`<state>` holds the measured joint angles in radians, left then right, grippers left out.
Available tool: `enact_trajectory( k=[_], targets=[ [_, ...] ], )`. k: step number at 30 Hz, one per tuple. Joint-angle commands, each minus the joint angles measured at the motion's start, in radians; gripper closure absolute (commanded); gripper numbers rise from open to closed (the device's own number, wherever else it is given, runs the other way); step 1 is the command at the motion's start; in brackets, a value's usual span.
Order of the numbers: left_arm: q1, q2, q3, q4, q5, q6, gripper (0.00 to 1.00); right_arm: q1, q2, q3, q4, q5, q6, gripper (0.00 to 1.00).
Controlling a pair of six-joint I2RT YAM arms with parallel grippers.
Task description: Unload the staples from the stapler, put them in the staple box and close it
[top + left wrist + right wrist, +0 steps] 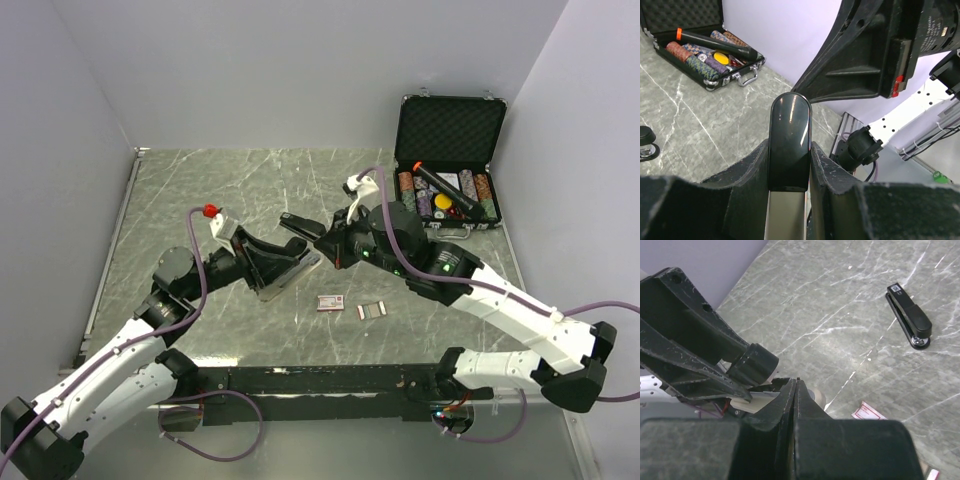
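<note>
My left gripper (285,268) (789,150) is shut on the stapler (297,272) (790,127) and holds it off the table. In the left wrist view its glossy black rounded end stands up between my fingers, with the silvery rail below. My right gripper (322,252) (796,382) is shut, jaws pressed together, right at the stapler's free end beside the left gripper. I cannot tell whether anything thin is pinched in it. Short silvery staples (371,311) lie on the table in front of the right arm.
A second black stapler (300,224) (910,315) lies on the table behind the grippers. A small red-and-white box (331,302) (868,411) lies next to the staples. An open black case (450,130) (742,75) with chips and an orange-ended black tube (445,190) stands far right.
</note>
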<state>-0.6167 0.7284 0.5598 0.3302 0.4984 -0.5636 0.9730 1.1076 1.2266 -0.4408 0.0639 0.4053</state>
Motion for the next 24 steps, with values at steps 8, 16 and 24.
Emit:
enact_trajectory(
  k=[8,16,24],
  targets=[
    [-0.011,-0.038,0.017,0.087,-0.054,0.001,0.99,0.007,0.047,0.039,0.068,0.005,0.066,1.00],
    [-0.014,-0.034,0.015,0.086,-0.052,0.004,0.99,0.009,0.038,0.054,0.060,0.017,0.069,1.00],
    [-0.018,-0.030,0.017,0.076,-0.061,0.011,0.99,0.018,0.038,0.073,0.053,0.019,0.061,1.00]
  ],
)
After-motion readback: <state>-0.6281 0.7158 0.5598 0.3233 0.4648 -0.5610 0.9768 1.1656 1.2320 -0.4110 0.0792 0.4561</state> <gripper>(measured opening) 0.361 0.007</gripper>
